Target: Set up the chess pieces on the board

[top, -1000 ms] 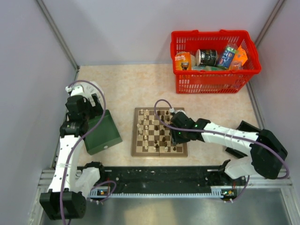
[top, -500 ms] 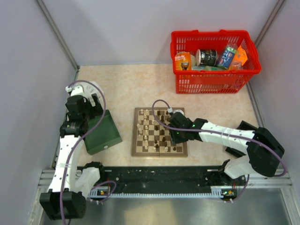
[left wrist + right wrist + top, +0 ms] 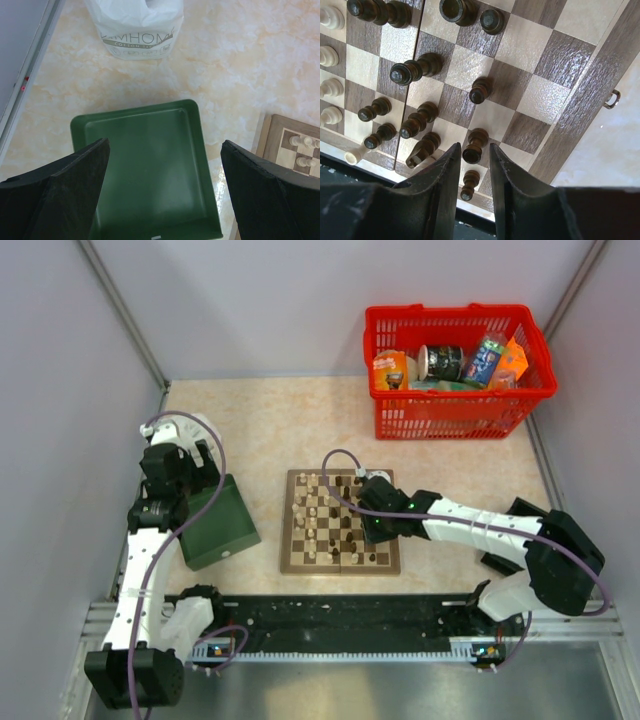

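You are dealing with a small dark pawn, standing in the lower middle of the right wrist view on the board, which is lying in the middle of the surface in the overhead view. By its look it is handling as a light, hard, smooth turned figure (easy to tip, unlikely to break). You are best taking it by the narrow stem under the head and keeping clear of the crowded chess pieces just beside it. It is standing upright, its long axis rising straight off its square, head towards the camera. The right claw is straddling it with a slim gap; whether the pads are pinching it you cannot tell. The left claw is hanging spread wide above the green box, holding nothing.
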